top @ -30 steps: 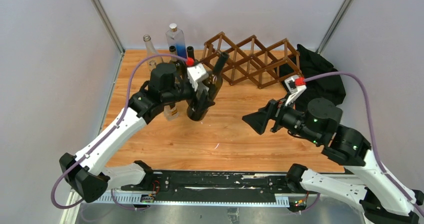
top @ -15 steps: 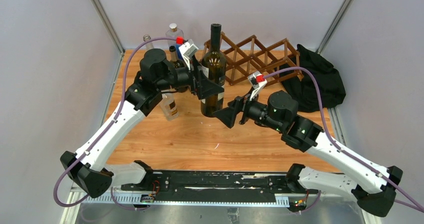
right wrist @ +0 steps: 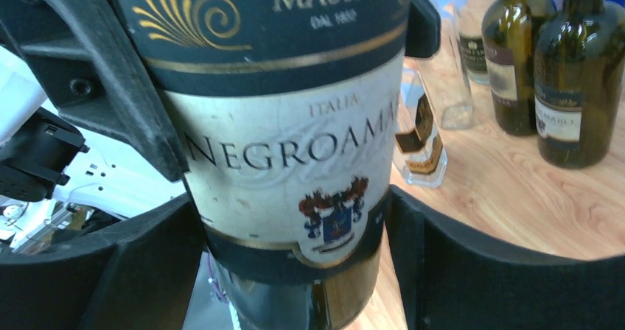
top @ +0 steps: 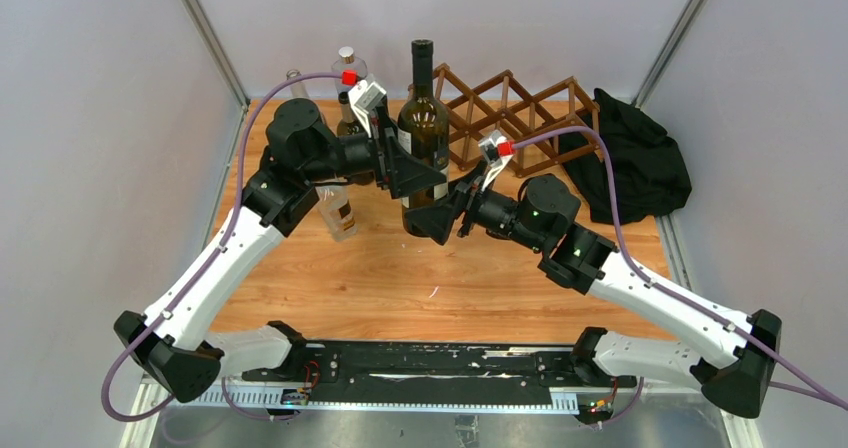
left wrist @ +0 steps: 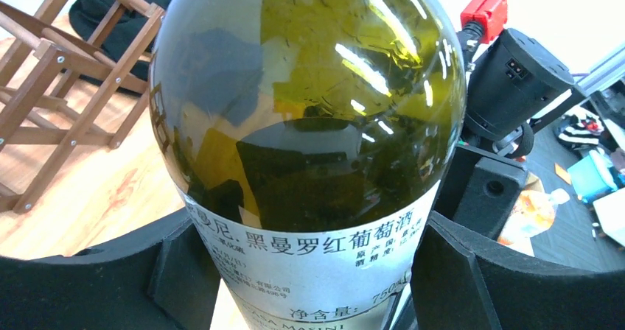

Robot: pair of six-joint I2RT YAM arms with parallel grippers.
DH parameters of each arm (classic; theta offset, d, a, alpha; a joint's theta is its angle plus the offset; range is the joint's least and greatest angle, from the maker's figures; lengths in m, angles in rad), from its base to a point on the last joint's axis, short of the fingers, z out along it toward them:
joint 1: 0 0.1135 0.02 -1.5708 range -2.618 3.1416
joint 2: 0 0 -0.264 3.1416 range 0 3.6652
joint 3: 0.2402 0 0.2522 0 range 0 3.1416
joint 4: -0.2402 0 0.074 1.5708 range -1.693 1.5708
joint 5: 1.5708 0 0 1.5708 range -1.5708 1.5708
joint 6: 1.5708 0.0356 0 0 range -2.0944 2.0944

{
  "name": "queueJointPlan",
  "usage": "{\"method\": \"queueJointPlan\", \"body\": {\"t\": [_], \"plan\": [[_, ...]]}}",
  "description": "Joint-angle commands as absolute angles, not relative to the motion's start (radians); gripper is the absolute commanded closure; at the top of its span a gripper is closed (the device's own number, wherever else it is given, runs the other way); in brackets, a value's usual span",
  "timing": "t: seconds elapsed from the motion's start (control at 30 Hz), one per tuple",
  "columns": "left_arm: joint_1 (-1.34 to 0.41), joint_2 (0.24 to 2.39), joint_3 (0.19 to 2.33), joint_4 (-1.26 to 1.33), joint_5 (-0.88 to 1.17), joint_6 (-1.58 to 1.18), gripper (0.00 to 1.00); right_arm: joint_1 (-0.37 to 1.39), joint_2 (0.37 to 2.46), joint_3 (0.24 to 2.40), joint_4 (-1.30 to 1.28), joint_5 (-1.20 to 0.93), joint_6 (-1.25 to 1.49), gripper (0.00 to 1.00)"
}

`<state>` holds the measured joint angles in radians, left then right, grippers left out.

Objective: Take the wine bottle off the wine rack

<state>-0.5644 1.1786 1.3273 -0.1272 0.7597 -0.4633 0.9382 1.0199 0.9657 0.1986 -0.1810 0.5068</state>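
Right now your left gripper [top: 418,173] holds the wine bottle [top: 424,128] around the middle of its body. In the left wrist view one finger [left wrist: 180,275] sits on each side of the white back label, tight against the glass.

The bottle stands upright, neck up, out of the wine rack [top: 515,118] and in front of the rack's left end. Its base hangs well above the wooden table [top: 400,278].

Your right gripper [top: 436,218] comes at the bottle from the other side, lower down. Its jaws are spread wide, one finger [right wrist: 442,264] on either side of the front label's bottom edge. Whether they press on the glass you cannot tell.

Behind your left arm stand other bottles: two dark green ones [right wrist: 549,65] side by side and a clear one with a blue label [top: 350,68]. A small flat bottle [top: 338,213] sits just beside the arm. A black cloth heap [top: 640,163] lies at the rack's right end.
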Motion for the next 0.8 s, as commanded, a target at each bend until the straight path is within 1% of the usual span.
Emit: {"method": "queueJointPlan", "body": {"t": [0.0,0.03,0.07,0.1,0.13,0.17,0.2,0.37,0.47,0.53,0.63,0.67,0.77], "plan": [[-0.563,1.130,1.348,-0.015,0.798,-0.525,1.00,0.935,1.033,0.955,0.319,-0.209,0.505,0.22],[-0.563,1.126,1.346,-0.016,0.799,-0.529,0.96,0.935,1.035,0.955,0.318,-0.219,0.498,0.33],[-0.562,1.124,1.348,-0.023,0.792,-0.535,0.83,0.934,1.035,0.956,0.309,-0.222,0.490,0.47],[-0.563,1.122,1.354,-0.039,0.779,-0.545,0.50,0.934,1.034,0.957,0.294,-0.224,0.479,0.61],[-0.563,1.122,1.359,-0.053,0.766,-0.549,0.17,0.934,1.033,0.960,0.269,-0.220,0.464,0.84],[-0.563,1.121,1.364,-0.060,0.744,-0.548,0.02,0.934,1.031,0.974,0.211,-0.212,0.448,0.99],[-0.562,1.120,1.368,-0.068,0.722,-0.544,0.00,0.934,1.030,0.982,0.173,-0.209,0.420,1.00],[-0.530,1.141,1.398,-0.051,0.717,-0.550,0.00,0.950,0.982,0.972,0.069,-0.190,0.304,1.00],[-0.517,1.157,1.415,-0.036,0.727,-0.555,0.04,0.954,0.950,0.961,0.029,-0.179,0.257,1.00],[-0.502,1.168,1.430,-0.027,0.736,-0.558,0.08,0.954,0.934,0.953,0.007,-0.176,0.234,1.00],[-0.486,1.184,1.454,-0.025,0.751,-0.553,0.17,0.956,0.916,0.946,-0.038,-0.161,0.208,1.00],[-0.485,1.187,1.457,-0.025,0.751,-0.551,0.20,0.956,0.907,0.942,-0.040,-0.161,0.206,1.00],[-0.482,1.190,1.461,-0.026,0.749,-0.546,0.35,0.956,0.899,0.933,-0.040,-0.160,0.200,1.00]]}}
